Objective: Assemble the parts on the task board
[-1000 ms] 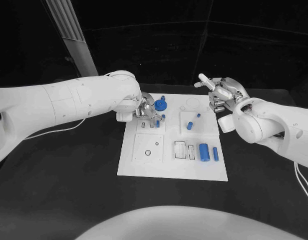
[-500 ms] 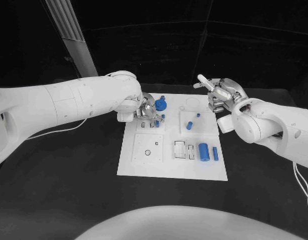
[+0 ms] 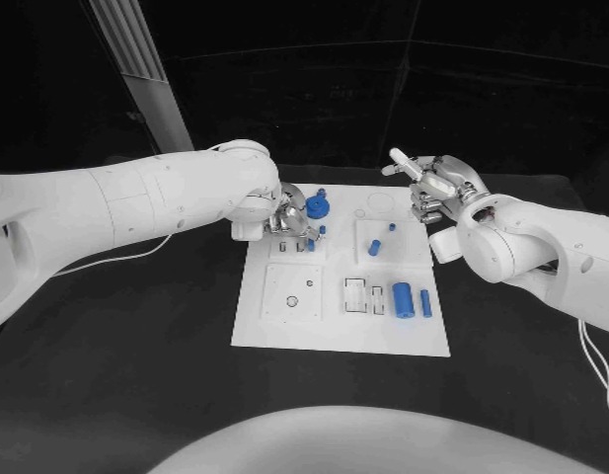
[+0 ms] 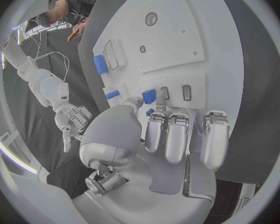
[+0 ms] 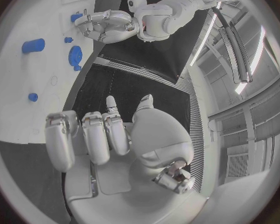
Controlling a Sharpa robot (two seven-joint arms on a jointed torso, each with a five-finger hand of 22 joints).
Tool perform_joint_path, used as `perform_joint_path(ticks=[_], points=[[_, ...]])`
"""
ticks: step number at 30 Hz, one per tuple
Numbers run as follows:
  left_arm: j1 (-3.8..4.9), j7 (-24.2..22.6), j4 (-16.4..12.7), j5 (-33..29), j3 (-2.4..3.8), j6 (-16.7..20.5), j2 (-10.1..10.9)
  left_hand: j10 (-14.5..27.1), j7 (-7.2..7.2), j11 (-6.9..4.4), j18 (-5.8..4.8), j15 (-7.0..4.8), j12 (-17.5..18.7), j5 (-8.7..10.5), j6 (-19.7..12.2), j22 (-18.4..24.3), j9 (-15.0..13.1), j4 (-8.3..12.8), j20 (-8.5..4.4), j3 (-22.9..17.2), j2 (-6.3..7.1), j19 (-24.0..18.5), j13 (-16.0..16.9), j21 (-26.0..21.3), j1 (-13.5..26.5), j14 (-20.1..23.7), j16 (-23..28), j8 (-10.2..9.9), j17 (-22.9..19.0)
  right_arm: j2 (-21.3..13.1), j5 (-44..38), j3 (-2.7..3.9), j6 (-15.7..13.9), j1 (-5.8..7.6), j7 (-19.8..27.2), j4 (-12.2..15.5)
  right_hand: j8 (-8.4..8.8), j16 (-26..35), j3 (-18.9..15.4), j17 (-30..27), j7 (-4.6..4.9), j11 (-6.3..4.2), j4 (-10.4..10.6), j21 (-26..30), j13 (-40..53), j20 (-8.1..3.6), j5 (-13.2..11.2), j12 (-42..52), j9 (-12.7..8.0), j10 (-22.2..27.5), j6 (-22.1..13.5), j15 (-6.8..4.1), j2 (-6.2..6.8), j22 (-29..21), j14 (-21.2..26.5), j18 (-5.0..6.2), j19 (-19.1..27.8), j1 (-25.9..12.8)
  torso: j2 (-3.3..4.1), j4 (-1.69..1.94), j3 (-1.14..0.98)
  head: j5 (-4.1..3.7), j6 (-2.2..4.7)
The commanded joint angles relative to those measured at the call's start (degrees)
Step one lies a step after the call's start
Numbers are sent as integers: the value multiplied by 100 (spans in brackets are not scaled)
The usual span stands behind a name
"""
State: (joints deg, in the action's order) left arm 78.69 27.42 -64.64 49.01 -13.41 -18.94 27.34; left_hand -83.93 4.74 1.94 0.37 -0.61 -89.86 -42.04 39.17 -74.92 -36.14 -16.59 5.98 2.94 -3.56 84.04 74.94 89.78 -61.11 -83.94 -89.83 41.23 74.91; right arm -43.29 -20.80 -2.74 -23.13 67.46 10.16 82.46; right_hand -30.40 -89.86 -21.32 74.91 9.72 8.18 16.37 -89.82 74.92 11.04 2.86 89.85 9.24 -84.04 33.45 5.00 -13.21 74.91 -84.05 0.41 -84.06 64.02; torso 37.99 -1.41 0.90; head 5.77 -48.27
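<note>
- The white task board [image 3: 336, 331] lies flat in the middle of the black table [image 3: 133, 385], with its long side going away from the robot
- The left arm [image 3: 91, 212] comes in from the side and bends down to the far left corner of the board
- The left hand [image 3: 284, 219] is low over that corner; in the left wrist view its fingers [image 4: 167, 137] point down side by side toward the board and the thumb is bent in toward them
- A small blue part [image 4: 149, 95] sits just at the fingertips, but I cannot tell if the hand pinches it or only touches it
- A round blue gear [image 3: 317, 206] is on the board just beside the left hand
- The right arm [image 3: 561, 262] reaches to the far right edge of the board
- The right hand [image 3: 438, 187] is raised above the table just beyond the board edge; its fingers [image 5: 93, 137] are loosely apart, one finger points away, and it holds nothing
- Two blue cylinders [image 3: 413, 299] lie side by side on the near right part of the board, well apart from both hands
- Another short blue piece [image 3: 375, 248] lies near the middle of the board
</note>
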Motion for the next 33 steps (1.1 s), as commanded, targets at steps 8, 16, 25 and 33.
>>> perform_joint_path(ticks=[8, 16, 25, 33], points=[[6, -47, 21, 24, 4, -112, -6, -607, -15, -77, -37, -71, -14, -196, 105, -1508, -84, -13, -47, -257, -56, 596, 1506, 22, -153, -606, -17, -73, 1509, 5, 1, 2, 31, 7, -20, -1, -17, -14, 45, 1509, 240, -29, 1, -18, 1508, -39, 31, 15, -13, -596, 22, -53, -7, 1509, -595, -41, -594, 77, -3, -4, 1, -5, -17], [-3, -125, 47, -19, 4, -117, -19, -607, -52, -111, -37, -102, -14, -211, 166, -1508, -187, 43, -74, -473, 113, 596, 1506, 22, -449, -606, -17, -112, 1509, 5, -2, 2, 16, 7, -40, -8, -21, -14, 51, 1509, 240, -30, 1, -18, 1508, -39, 34, 15, -17, -596, 23, -54, -15, 1509, -595, -41, -594, 96, -4, 0, 3, -16, -19], [-9, -240, 51, -29, 4, -18, -13, -607, -95, -156, -37, -138, -14, -191, 261, -1508, -311, 195, -109, -763, 305, 596, 1506, 22, -852, -606, -17, -139, 1509, 5, -22, 1, 0, 5, -79, -24, -24, -14, 59, 1509, 239, -31, 2, -18, 1508, -40, 36, 15, -22, -596, 23, -55, -26, 1509, -595, -41, -594, 114, -3, -3, 1, -27, -21], [-10, -290, 52, -30, 4, 23, -7, -607, -97, -155, -37, -145, -14, -134, 281, -1508, -340, 206, -117, -803, 386, 596, 1506, 22, -885, -606, -17, -157, 1509, 8, -38, 1, -9, 4, -104, -36, -23, -14, 70, 1509, 240, -30, 5, -18, 1508, -40, 37, 15, -30, -596, 15, -55, -45, 1509, -595, -41, -594, 136, -2, 0, 2, -27, -27]])
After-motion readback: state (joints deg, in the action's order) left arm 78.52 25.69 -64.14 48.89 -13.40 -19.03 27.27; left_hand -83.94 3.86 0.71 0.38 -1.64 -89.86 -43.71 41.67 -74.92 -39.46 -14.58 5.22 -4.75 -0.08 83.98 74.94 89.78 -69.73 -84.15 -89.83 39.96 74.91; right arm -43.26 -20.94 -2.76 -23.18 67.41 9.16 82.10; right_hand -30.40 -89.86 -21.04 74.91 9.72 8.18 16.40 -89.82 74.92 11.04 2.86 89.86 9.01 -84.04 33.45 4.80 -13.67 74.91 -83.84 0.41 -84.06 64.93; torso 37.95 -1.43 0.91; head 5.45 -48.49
